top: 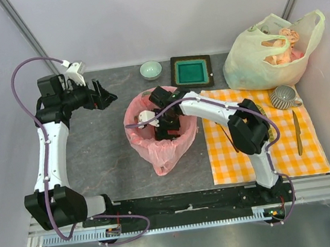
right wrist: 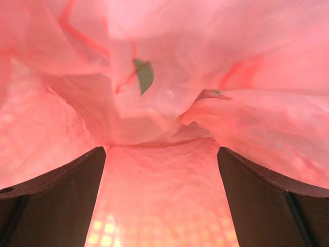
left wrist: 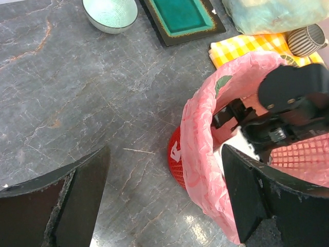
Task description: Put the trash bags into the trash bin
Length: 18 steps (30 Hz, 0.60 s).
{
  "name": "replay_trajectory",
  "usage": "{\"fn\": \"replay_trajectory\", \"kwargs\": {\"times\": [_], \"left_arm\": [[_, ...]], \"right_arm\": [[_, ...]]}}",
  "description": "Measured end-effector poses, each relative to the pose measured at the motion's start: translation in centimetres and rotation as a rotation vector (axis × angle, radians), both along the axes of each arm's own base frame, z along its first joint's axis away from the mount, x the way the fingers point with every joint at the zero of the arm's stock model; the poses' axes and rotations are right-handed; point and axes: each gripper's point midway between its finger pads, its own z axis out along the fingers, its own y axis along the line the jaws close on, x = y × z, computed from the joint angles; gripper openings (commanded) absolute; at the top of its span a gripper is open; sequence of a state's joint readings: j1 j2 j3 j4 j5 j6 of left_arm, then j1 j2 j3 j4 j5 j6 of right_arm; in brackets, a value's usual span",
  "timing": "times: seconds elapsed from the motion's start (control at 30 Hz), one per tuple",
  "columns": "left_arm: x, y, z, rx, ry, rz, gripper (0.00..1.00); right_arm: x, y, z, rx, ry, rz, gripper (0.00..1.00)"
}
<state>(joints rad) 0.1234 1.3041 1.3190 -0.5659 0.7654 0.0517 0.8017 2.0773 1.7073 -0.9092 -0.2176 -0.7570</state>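
The pink trash bag point(top: 156, 152) lines the round red mesh trash bin point(left wrist: 177, 159) at the table's middle, draped over its rim with a flap hanging down the near side. My right gripper point(top: 164, 123) reaches down inside the bin, open, with pink plastic point(right wrist: 164, 103) all around it and the mesh showing through below. My left gripper point(top: 108, 98) is open and empty, held above the table left of the bin; in the left wrist view point(left wrist: 164, 206) the bin and bag lie at its right finger.
A small green bowl point(top: 150, 70) and a dark tray with a teal centre point(top: 191, 71) stand behind the bin. A large pale yellow-green bag point(top: 274, 48), a striped cup point(top: 283, 97) and a knife point(top: 297, 132) sit at the right by the orange checked cloth point(top: 242, 156).
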Motion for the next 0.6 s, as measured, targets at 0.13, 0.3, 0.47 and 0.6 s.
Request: {"fn": "replay_trajectory", "kwargs": {"times": [0.13,0.3,0.47,0.6], "left_arm": [[0.2,-0.2,0.2,-0.008,-0.001,-0.013,0.94],[0.3,-0.4,0.5,-0.016,-0.006,-0.029,0.92],[0.2,-0.5,0.4,-0.015,-0.002,-0.035,0.84],[-0.4,-1.4,-0.1,0.013,0.002,-0.084,0.82]], "right_arm": [[0.8,1.0,3.7,0.089,-0.050,-0.035,0.98],[1.9,1.7,7.9,0.186,-0.105,-0.086,0.98],[3.4,2.0,12.0,0.299,-0.144,-0.156,0.98],[5.2,1.8,15.9,0.405,-0.204,-0.220,0.98]]}}
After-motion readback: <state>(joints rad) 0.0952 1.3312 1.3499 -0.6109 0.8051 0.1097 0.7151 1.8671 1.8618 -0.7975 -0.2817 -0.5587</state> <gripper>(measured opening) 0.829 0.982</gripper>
